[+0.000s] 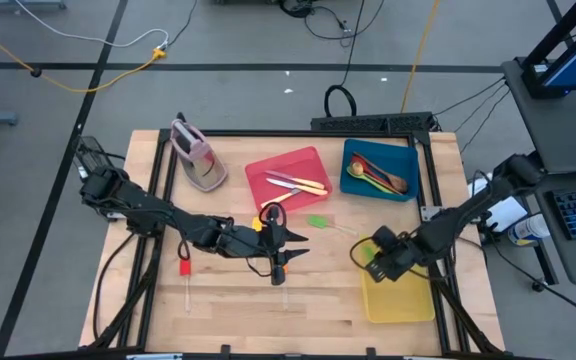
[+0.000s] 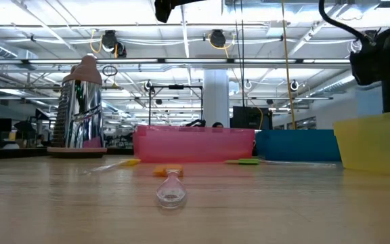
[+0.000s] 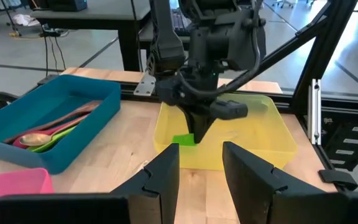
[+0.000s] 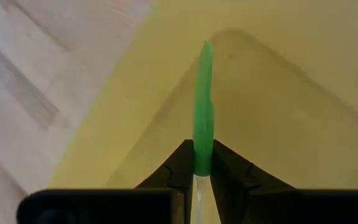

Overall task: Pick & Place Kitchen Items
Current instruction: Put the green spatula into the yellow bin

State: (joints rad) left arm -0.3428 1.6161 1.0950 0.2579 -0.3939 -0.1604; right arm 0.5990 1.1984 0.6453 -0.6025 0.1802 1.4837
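On the wooden worktop (image 1: 268, 310) you are holding a green-headed utensil (image 4: 202, 106) pinched in your right claw (image 4: 202, 169) over the yellow tray (image 1: 398, 300), sorting by type, while your left claw (image 1: 278, 262) is hovering half-open mid-worktop above a clear-handled piece (image 2: 170, 190)

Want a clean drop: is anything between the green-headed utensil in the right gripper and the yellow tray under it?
Nothing visible. The right gripper holds the green-headed utensil directly over the yellow tray, whose floor below looks bare.
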